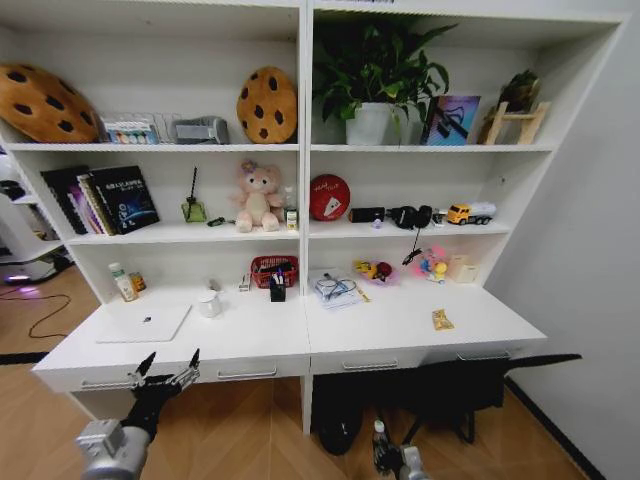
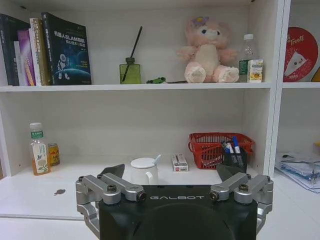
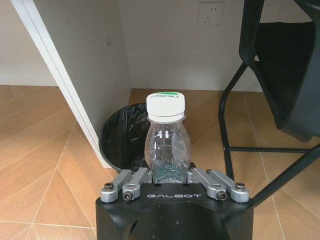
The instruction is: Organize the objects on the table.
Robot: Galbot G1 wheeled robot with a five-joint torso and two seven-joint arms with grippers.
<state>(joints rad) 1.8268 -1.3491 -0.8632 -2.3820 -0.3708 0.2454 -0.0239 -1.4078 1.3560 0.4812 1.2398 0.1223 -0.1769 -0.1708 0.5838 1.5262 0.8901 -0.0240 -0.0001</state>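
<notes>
Right gripper [image 3: 169,176] sits low, below desk level, jaws clamped on the base of a clear empty plastic bottle with a white cap [image 3: 167,135]. From the right wrist camera the bottle stands upright in the grip, with a round black-lined waste bin [image 3: 122,136] on the wood floor just beyond it, beside the white desk panel leg [image 3: 70,75]. A black chair frame [image 3: 280,95] stands close on the other side.

Left gripper [image 1: 168,372] hovers in front of the long white desk [image 1: 400,325], at its left drawer edge, fingers spread wide, holding nothing.

Task items on the desktop: silver laptop [image 1: 145,323] lying closed at the left, white mug [image 1: 209,304] beside it, flat yellow packet [image 1: 442,319] at the right, red mesh basket [image 1: 273,270] and a dark pen holder with pens [image 1: 277,289] near the centre divider, a stack of papers [image 1: 335,288] right of that.

Judgement: step in hand looks like binning the bottle. To do it well:
- Carry the bottle over the bin mouth before opening; right now it appears short of the rim, so a release here likely hits the floor.
- Keep clear of the panel leg and the chair leg; the gap is tight.
- Grip is at the very bottom of the bottle, so it's top-heavy; move slowly and avoid wrist tilt.
- Open fully and let it drop straight down. It's light and may bounce off the liner.
- Left arm stays parked, well clear.
</notes>
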